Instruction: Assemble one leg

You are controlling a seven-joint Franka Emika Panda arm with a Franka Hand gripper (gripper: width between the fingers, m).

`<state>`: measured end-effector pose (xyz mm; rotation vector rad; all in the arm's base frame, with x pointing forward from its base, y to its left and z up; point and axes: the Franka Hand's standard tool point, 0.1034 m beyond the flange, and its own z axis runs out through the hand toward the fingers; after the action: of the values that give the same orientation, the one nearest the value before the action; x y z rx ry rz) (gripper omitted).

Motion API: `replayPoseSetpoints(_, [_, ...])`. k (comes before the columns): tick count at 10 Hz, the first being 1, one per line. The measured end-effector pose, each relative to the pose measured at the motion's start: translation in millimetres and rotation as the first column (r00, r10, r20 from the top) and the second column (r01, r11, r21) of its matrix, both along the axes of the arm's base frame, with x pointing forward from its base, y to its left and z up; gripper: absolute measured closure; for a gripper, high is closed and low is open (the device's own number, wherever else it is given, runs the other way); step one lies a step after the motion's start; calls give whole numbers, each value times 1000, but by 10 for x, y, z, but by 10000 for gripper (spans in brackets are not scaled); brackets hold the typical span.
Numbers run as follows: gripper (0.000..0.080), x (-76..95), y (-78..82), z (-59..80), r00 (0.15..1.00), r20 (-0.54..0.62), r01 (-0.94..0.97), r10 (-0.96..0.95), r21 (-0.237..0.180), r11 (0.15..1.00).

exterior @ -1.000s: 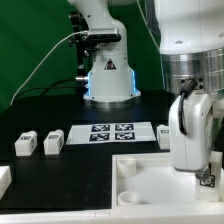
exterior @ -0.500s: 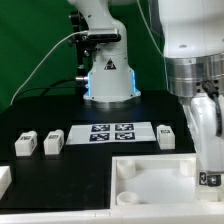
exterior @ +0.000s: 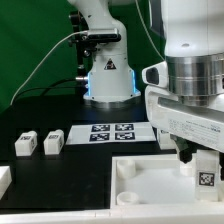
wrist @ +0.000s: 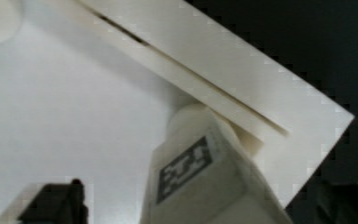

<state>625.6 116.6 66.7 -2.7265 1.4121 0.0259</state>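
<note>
So, counting things on the black worktop (exterior: pixel 40 115): two small white blocks (exterior: pixel 39 143) sit side by side near the exterior view's left, each with a black-and-white tag on top. One more white piece (exterior: pixel 4 181) pokes in at the left edge, mostly cut off. The marker board (exterior: pixel 111 133) lies flat in the middle with four square tags in a two-by-two grid. One big white tray-like piece (exterior: pixel 150 180) fills the foreground, with a round hole visible near its corner.

The leg (exterior: pixel 206 174) is over at the exterior view's right, above the tray, right under the end effector (exterior: pixel 204 160). Its tag faces the camera. In the wrist view the leg (wrist: pixel 208 165) shows up close with the tag on one face, against the tray's rim (wrist: pixel 194 75). It looks released by the end effector, but I can't tell for sure since the fingers are mostly hidden.

No readable writing anywhere, just tag patterns.
</note>
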Motion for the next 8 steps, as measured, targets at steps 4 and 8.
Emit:
replayPoseSetpoints(4, [150,139,-20,110,882,23,-467,470,-77,881])
replayPoseSetpoints(8, [505,131,-21,104,982,22,-185,187,-62,981])
